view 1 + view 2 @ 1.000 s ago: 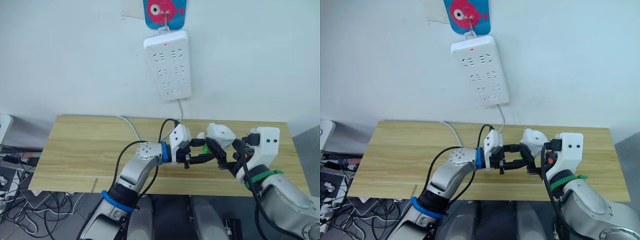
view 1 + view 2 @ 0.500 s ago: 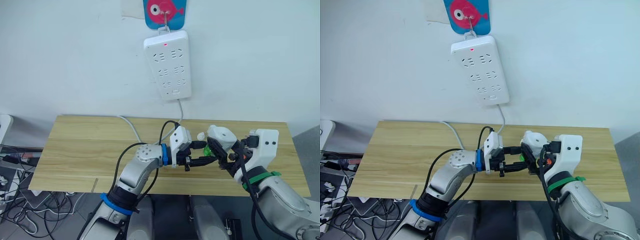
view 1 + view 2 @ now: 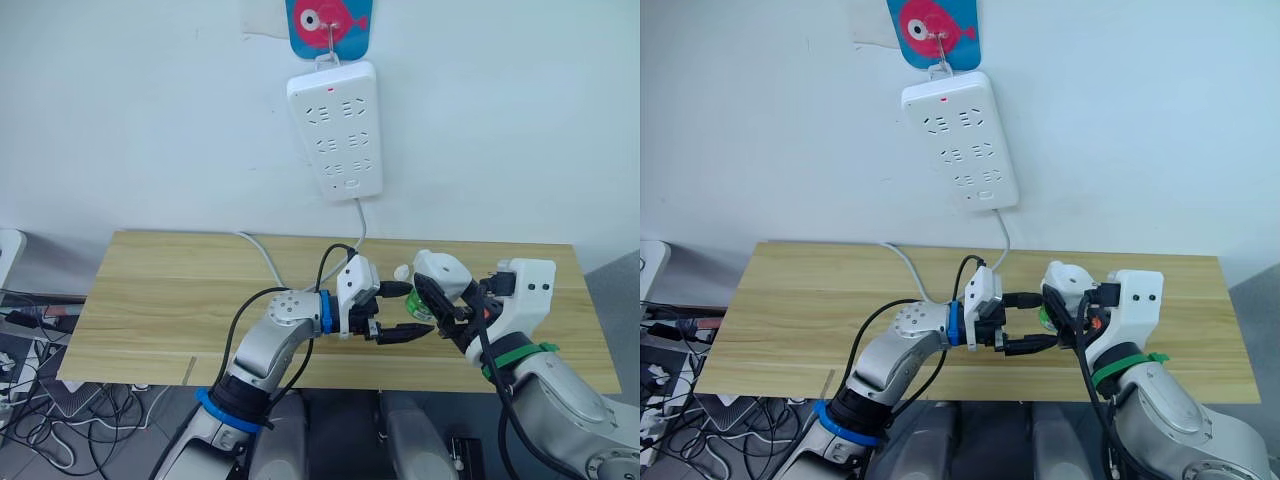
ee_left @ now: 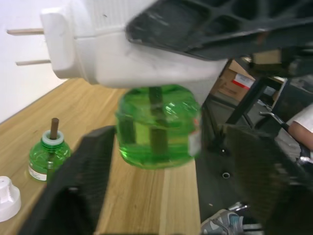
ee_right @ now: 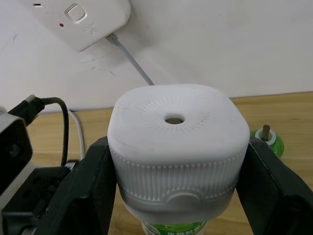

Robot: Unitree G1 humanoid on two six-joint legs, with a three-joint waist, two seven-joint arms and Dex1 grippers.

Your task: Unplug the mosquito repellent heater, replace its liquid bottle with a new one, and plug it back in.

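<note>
Table (image 3: 150, 300) of pale wood crossed the lower half of the frame. Just right of centre, the left gripper (image 3: 404, 309) had its two black fingers spread apart, one above and one below, holding nothing, their tips close to a green liquid bottle (image 4: 155, 126) still screwed under the mosquito repellent heater (image 5: 176, 142). The right gripper (image 3: 436, 305) was clamped on the heater's white sides. A spare green bottle (image 4: 48, 152) stood on the table behind. At top centre, a white power strip (image 3: 335, 130) hung on the wall.
</note>
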